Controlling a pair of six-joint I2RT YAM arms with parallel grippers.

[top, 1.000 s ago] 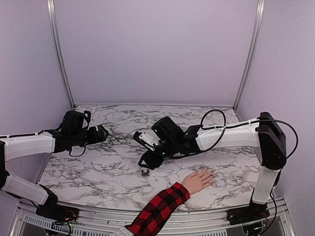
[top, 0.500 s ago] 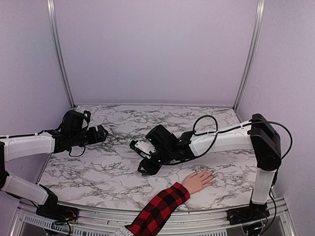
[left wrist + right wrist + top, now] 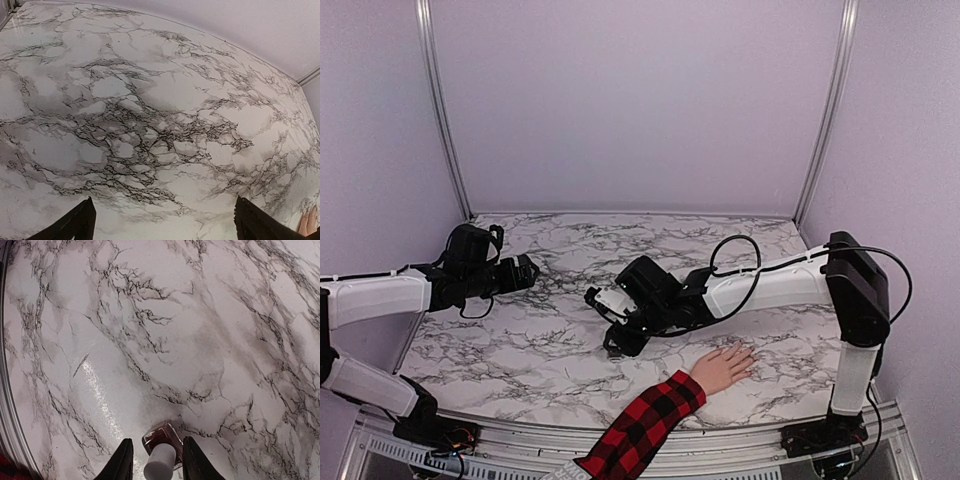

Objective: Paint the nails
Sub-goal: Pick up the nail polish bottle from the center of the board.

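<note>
A small dark-red polish bottle (image 3: 161,438) with a white cap (image 3: 160,466) stands upright on the marble table. My right gripper (image 3: 157,440) straddles it, jaws open; a thin gap shows on the left side, and the right finger sits right against the glass. From above, that gripper (image 3: 617,345) covers the bottle. The pale hand (image 3: 723,367) with its plaid sleeve (image 3: 645,425) lies flat to the gripper's right, apart from it. The nails are too small to make out. My left gripper (image 3: 530,270) hovers open at the far left, nothing between its fingers (image 3: 82,222).
Marble tabletop (image 3: 560,330) enclosed by lilac walls with metal corner posts (image 3: 440,110). The right arm's cable (image 3: 740,250) loops above its forearm. A sliver of the hand's fingers (image 3: 307,222) shows at the left wrist view's lower right corner.
My right gripper has dropped down and forward over the polish bottle, and its jaws have narrowed around it. The left arm and the hand have stayed put.
</note>
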